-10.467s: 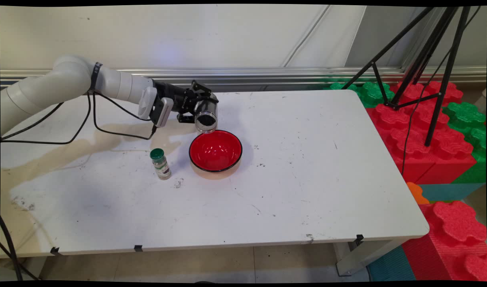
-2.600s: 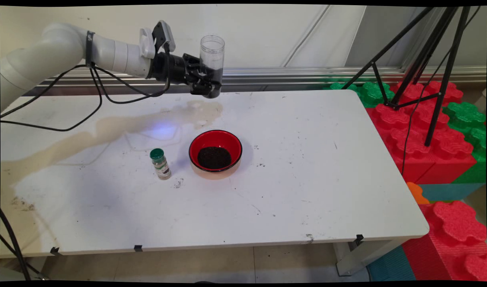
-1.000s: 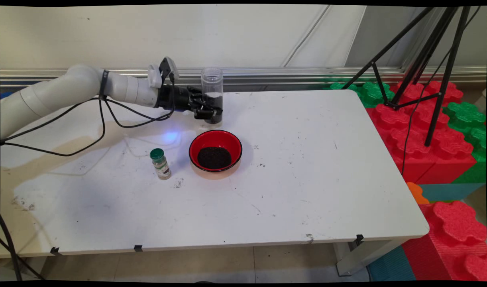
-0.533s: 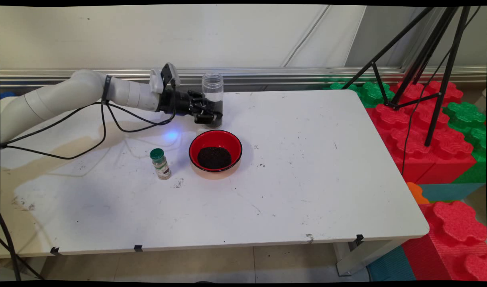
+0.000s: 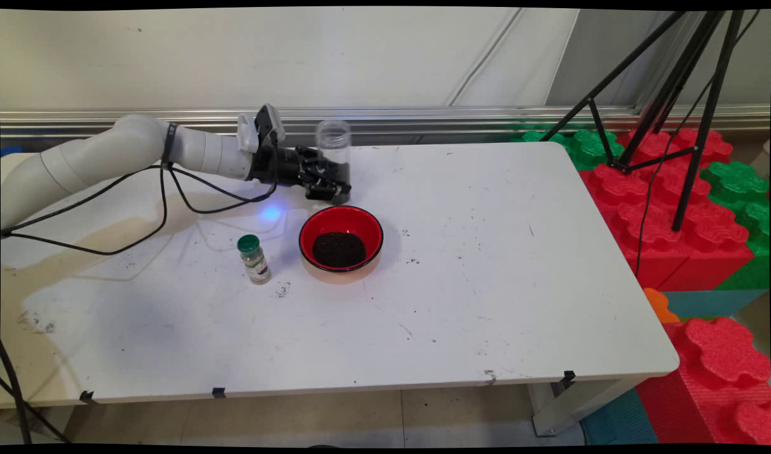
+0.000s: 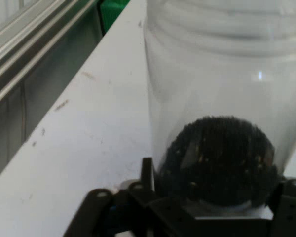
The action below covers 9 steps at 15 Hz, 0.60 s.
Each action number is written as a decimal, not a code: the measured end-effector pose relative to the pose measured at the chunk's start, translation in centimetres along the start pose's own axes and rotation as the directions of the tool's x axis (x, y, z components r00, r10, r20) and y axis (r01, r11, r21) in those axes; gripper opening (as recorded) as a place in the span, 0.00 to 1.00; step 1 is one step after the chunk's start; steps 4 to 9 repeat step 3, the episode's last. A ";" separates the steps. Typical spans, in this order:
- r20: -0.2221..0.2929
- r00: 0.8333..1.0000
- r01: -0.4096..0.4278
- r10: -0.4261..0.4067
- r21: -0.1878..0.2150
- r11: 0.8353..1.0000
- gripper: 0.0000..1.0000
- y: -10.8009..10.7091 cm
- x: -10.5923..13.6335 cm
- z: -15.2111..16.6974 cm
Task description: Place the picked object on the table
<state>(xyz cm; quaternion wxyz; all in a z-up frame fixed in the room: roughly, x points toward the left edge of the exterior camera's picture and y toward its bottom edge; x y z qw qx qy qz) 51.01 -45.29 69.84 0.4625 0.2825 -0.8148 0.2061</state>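
A green-capped spice bottle (image 5: 254,258) stands on the white bench (image 5: 486,265), left of a red bowl (image 5: 341,238) holding dark grains. Just behind the bowl, my hand (image 5: 332,181) is clamped on an upright clear jar (image 5: 334,151), dark grains at its bottom.

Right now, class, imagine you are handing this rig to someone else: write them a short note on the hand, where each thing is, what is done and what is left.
Hand: shut on the clear jar, held upright, low over the white table just behind the red bowl. Whether the jar's base touches the table cannot be seen.
Jar: open-topped, with some dark grains left in the bottom.
Bowl: holds a pile of the same dark grains.
Green-capped spice bottle: upright, left of the bowl, apart from it.
Done: grains are in the bowl.
Left: the jar is not yet released.
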 end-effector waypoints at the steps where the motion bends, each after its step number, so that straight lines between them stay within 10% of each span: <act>1: 0.001 1.000 -0.002 0.002 0.000 1.000 1.00 0.0 -0.1 0.0; 9: 0.001 1.000 -0.008 0.008 0.000 1.000 1.00 0.0 -0.2 -0.1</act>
